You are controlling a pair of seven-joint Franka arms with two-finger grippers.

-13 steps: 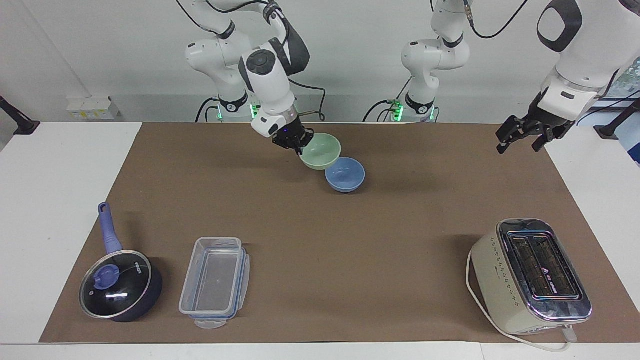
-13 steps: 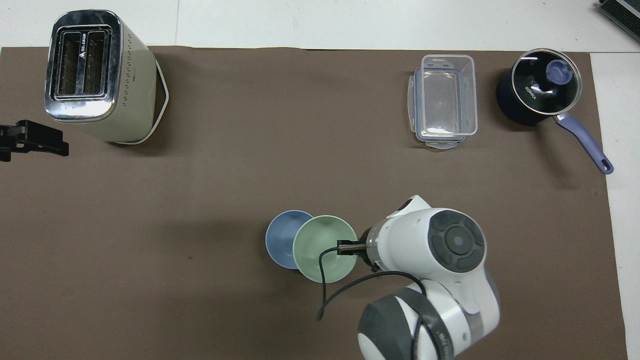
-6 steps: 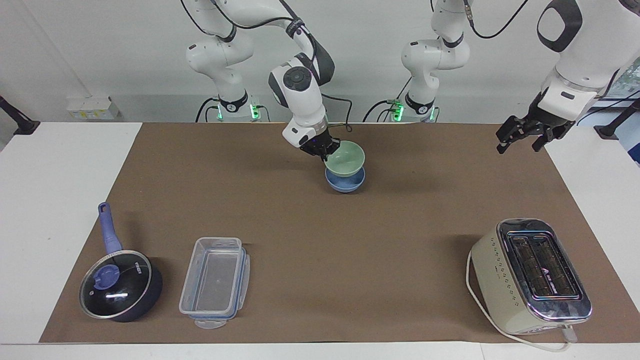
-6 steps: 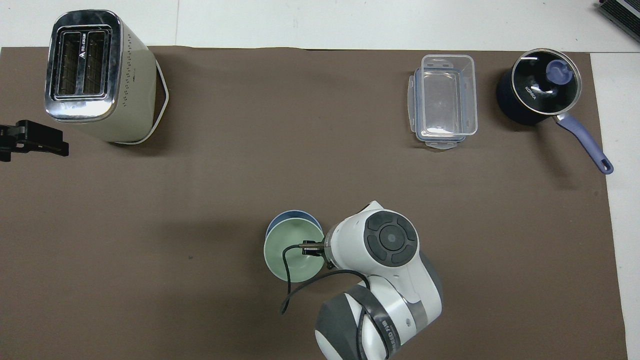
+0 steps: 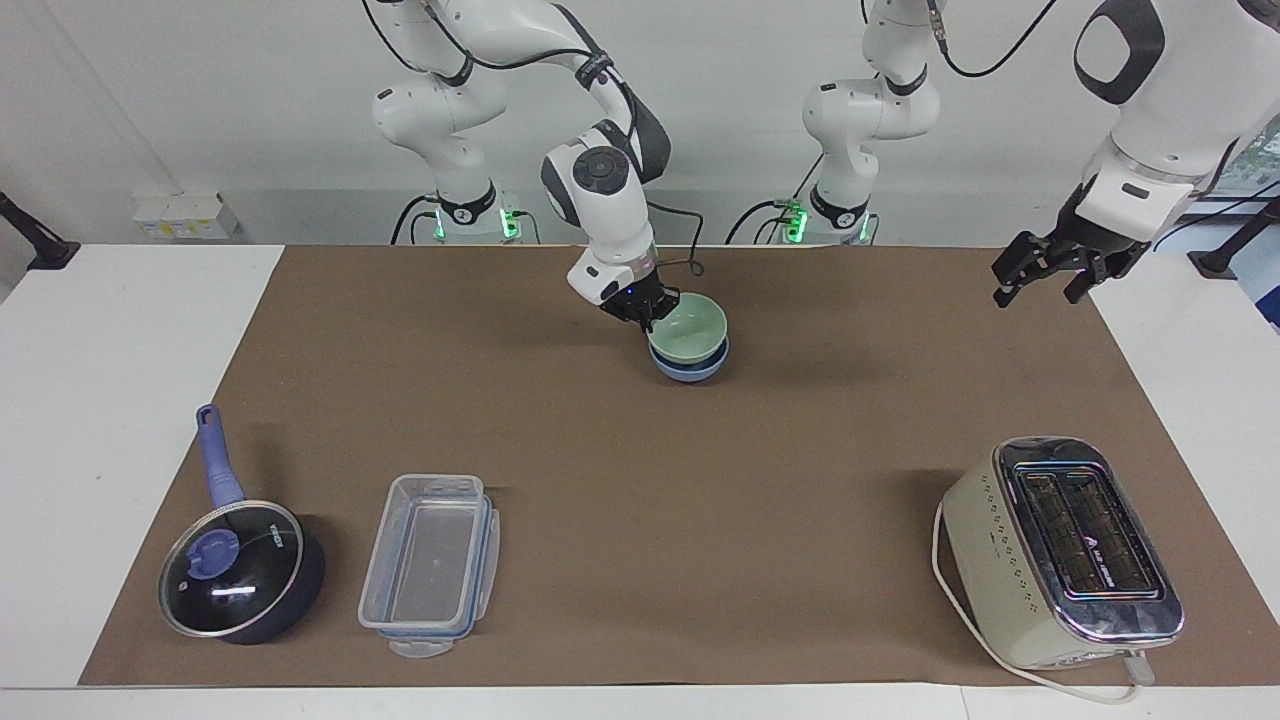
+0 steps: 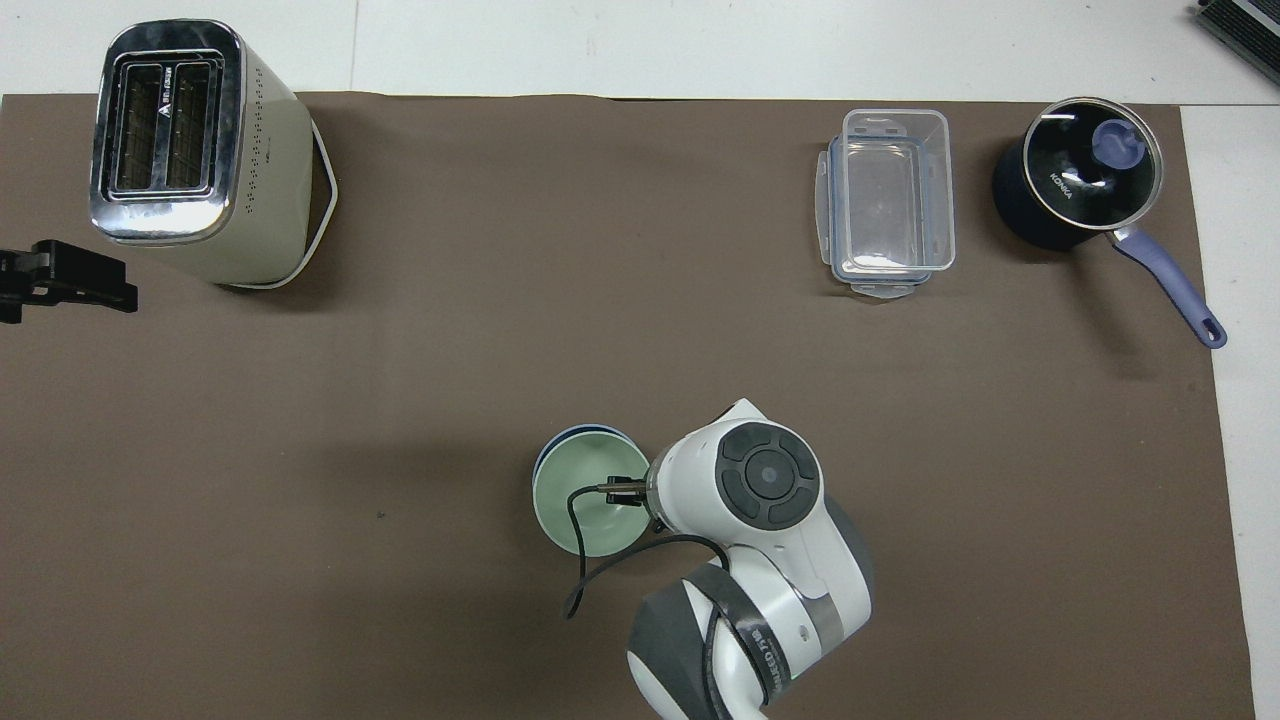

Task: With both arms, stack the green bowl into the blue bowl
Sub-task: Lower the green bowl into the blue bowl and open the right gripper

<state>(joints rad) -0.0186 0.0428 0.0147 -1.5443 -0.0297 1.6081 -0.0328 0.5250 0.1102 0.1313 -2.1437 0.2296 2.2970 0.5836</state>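
The pale green bowl (image 5: 694, 332) sits inside the light blue bowl (image 5: 690, 371) on the brown mat, close to the robots' edge. Only a thin blue rim (image 6: 562, 437) shows around the green bowl (image 6: 588, 500) in the overhead view. My right gripper (image 5: 651, 310) is shut on the green bowl's rim on the side toward the right arm's base; it also shows in the overhead view (image 6: 626, 491). My left gripper (image 5: 1040, 281) is open and empty, and waits raised over the mat's edge at the left arm's end (image 6: 60, 285).
A cream toaster (image 5: 1060, 550) stands farthest from the robots at the left arm's end. A clear plastic container (image 5: 430, 565) and a dark-blue lidded saucepan (image 5: 235, 570) stand farthest out at the right arm's end. The brown mat (image 5: 700, 500) covers the table.
My right gripper carried the green bowl sideways from beside the blue bowl to over it, then lowered it in. The left arm has not moved.
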